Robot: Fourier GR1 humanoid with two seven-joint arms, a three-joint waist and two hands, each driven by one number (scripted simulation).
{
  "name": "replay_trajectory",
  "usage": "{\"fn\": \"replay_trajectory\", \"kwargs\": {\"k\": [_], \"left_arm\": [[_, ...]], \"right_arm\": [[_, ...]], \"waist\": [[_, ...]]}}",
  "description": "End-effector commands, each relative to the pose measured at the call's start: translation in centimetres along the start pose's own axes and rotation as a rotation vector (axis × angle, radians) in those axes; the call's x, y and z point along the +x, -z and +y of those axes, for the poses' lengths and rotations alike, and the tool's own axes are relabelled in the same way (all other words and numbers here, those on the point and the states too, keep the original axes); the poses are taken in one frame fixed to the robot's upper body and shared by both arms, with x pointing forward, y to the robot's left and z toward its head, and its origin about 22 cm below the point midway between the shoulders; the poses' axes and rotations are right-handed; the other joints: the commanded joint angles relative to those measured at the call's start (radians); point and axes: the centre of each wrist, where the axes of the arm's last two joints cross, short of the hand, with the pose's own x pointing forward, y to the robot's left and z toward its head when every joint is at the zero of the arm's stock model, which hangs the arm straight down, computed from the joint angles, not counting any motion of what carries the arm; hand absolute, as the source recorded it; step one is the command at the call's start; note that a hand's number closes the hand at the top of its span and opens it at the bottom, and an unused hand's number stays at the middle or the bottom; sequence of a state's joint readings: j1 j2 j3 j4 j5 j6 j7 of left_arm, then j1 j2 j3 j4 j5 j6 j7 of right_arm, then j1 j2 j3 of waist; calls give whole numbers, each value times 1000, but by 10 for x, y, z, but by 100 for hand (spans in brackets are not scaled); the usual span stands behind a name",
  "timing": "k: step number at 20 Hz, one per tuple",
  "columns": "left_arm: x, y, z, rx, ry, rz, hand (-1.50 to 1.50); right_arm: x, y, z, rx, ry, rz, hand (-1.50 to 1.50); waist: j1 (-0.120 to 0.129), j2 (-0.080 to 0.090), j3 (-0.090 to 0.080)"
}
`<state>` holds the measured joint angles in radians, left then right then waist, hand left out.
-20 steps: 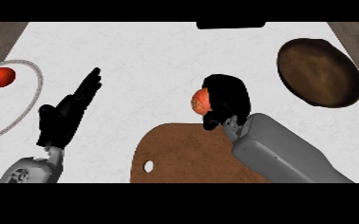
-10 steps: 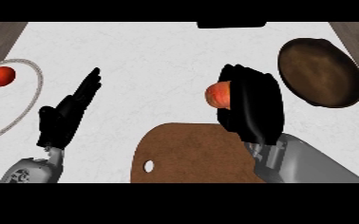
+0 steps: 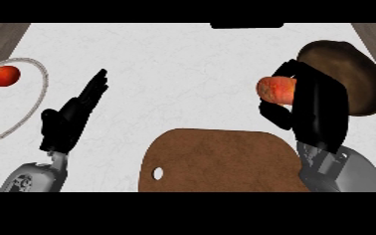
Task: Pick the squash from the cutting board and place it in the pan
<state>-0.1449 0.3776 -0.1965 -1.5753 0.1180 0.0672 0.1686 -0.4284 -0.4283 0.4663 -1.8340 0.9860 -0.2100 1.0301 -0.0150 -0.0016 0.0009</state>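
Just left of the dark pan, I see my right hand curled around the orange squash, above the cutting board, left hand resting straight-fingered

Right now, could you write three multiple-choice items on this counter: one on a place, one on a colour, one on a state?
1. Where is the orange squash?
A. on the brown wooden cutting board
B. in the black right hand, beside the dark round pan
C. on the white plate

2. What colour is the small ball on the plate?
A. red
B. green
C. blue

3. How is the black left hand?
A. curled round the squash
B. pressing the board
C. open, holding nothing

Key: 1 B, fingers curl round the squash left of the pan; 2 A, it shows red; 3 C, fingers straight over bare counter.
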Motion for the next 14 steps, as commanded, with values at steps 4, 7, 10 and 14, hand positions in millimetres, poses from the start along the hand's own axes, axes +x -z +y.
{"fn": "replay_trajectory", "kwargs": {"k": [4,7,10,14], "left_arm": [[8,10,-1,-20,14,-24,0],[6,-3,3,-27,4,-14,0],[8,7,-16,-22,-15,-11,0],[11,8,-20,-41,-3,-31,0]], "right_arm": [[-74,55,3,-102,54,139,150],[-107,70,18,-129,-18,168,150],[-140,81,38,-170,-49,179,150],[-160,111,37,-173,-25,170,150]], "waist": [[16,5,0],[25,4,0],[27,6,0],[25,5,0]]}}
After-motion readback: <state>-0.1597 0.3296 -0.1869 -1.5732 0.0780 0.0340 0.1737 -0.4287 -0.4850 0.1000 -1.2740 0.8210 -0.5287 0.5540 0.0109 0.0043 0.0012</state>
